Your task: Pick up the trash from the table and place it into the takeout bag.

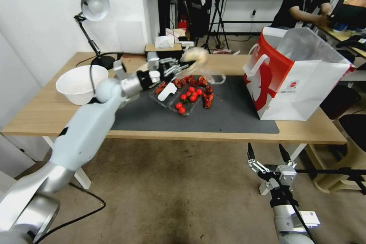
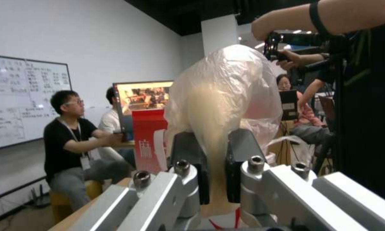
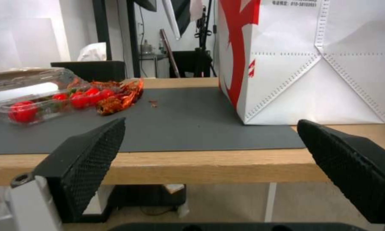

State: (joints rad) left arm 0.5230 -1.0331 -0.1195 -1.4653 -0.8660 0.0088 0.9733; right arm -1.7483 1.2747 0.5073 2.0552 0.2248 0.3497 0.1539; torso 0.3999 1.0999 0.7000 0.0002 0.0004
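Note:
My left gripper [image 1: 182, 68] is held above the back of the dark grey mat [image 1: 228, 114] and is shut on the trash, a clear bag with a pale lump [image 1: 196, 57]. In the left wrist view the bag [image 2: 226, 96] bulges up from between the two dark fingers [image 2: 188, 154], which pinch its lower part. The takeout bag [image 1: 297, 80], white with red sides, stands open on the right end of the table [image 1: 38, 114], well to the right of the held bag. My right gripper [image 1: 267, 151] hangs open just in front of the table's front edge, facing the takeout bag [image 3: 312, 64].
A clear tray of cherry tomatoes [image 1: 185, 101] and red shell scraps [image 1: 194, 81] lie mid-mat, under the left gripper. A large white bowl [image 1: 81, 84] and a desk lamp [image 1: 93, 7] stand at the left, and a tissue box [image 1: 164, 47] at the back. People sit behind the table.

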